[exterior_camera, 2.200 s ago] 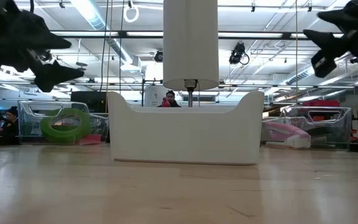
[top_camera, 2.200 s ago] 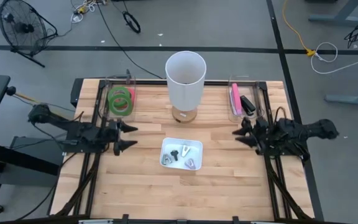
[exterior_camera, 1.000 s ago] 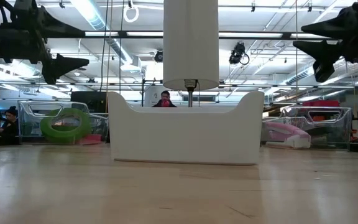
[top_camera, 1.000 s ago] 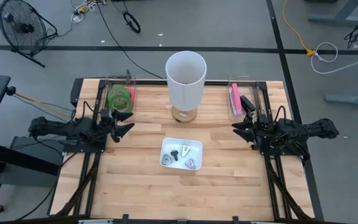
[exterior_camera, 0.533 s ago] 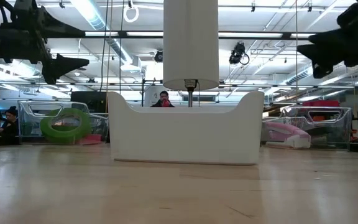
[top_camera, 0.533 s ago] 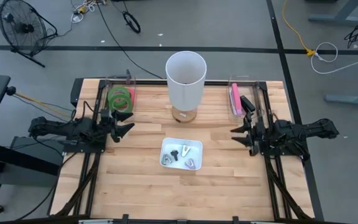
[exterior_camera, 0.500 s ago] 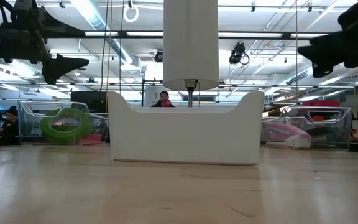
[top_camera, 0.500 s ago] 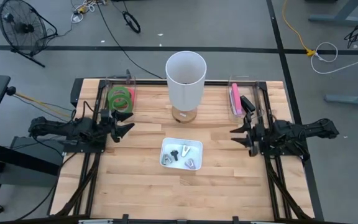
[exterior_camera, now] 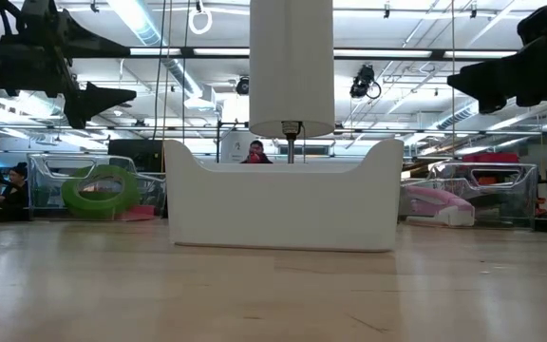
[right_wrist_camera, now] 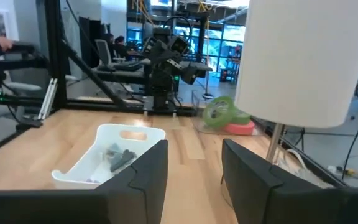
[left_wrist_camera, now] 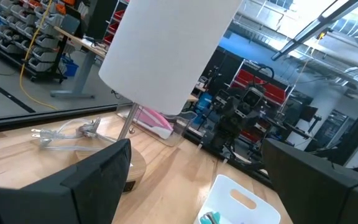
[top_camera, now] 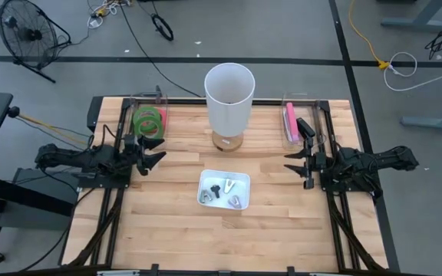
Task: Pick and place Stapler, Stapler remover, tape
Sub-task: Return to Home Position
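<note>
Here, left gripper [top_camera: 156, 157] and right gripper [top_camera: 291, 165] hang spread, empty, over the wooden table [top_camera: 175, 230], fan [top_camera: 23, 32] beyond.

"Where's the tape?"
"The green tape [top_camera: 149, 122] sits tilted in the left clear bin [top_camera: 146, 97]."
"And the staplers?"
"The pink stapler [top_camera: 289, 123] and black stapler [top_camera: 306, 129] lie side by side in the right clear bin [top_camera: 296, 97]. The black stapler remover [top_camera: 216, 190] lies in the white bin [top_camera: 208, 181]."
</note>
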